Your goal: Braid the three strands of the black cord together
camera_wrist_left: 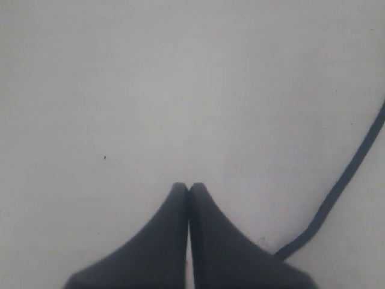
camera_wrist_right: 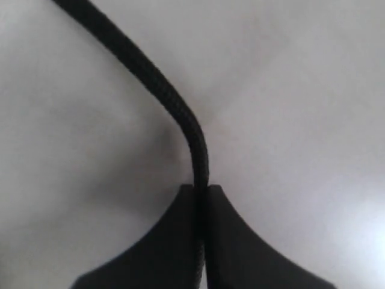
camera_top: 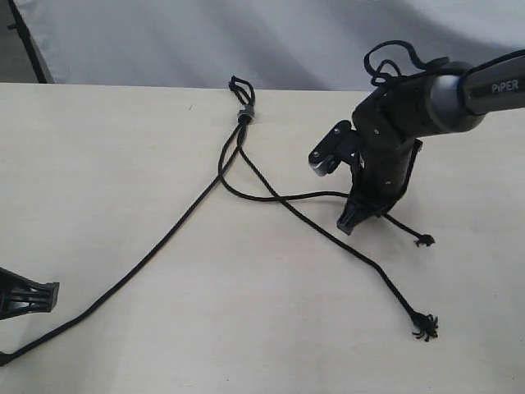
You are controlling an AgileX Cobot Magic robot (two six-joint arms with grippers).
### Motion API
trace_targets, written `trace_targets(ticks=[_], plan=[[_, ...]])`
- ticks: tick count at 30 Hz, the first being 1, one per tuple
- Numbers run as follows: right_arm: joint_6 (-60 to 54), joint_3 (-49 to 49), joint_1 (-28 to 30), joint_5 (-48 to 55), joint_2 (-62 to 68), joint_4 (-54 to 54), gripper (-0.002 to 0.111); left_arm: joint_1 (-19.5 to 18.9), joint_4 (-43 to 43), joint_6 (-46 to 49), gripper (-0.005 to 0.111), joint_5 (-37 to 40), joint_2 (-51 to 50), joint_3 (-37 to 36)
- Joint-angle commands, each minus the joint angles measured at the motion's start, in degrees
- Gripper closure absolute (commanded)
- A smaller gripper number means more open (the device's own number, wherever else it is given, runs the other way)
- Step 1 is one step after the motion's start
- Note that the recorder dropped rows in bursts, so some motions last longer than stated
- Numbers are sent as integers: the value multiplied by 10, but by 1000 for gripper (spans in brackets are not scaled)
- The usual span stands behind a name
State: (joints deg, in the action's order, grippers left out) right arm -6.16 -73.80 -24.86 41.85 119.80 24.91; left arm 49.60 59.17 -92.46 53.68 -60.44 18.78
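Observation:
The black cord lies on the table with its short loop and grey band at the far middle. One strand runs toward the near left corner. A second strand runs to the near right and ends in a frayed tip. The third strand curves rightward into my right gripper, which is shut on it near its knotted tip; the strand leaves the pinched jaws of the right gripper. My left gripper is shut and empty, with a strand lying beside it.
The pale table ends at a far edge against a grey cloth backdrop. The right arm reaches in from the upper right, with glossy cables looped over its wrist.

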Motion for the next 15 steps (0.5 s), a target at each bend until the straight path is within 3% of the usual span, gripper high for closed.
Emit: trace_targets(ticks=[1, 9, 15], plan=[[-57, -1, -13, 90, -4, -104, 109, 3, 7, -3, 107, -3, 3, -4], [-366, -1, -90, 225, -4, -442, 109, 3, 7, 3, 107, -12, 3, -4], [-381, -27, -141, 215, -38, -383, 109, 3, 7, 3, 107, -12, 3, -4]])
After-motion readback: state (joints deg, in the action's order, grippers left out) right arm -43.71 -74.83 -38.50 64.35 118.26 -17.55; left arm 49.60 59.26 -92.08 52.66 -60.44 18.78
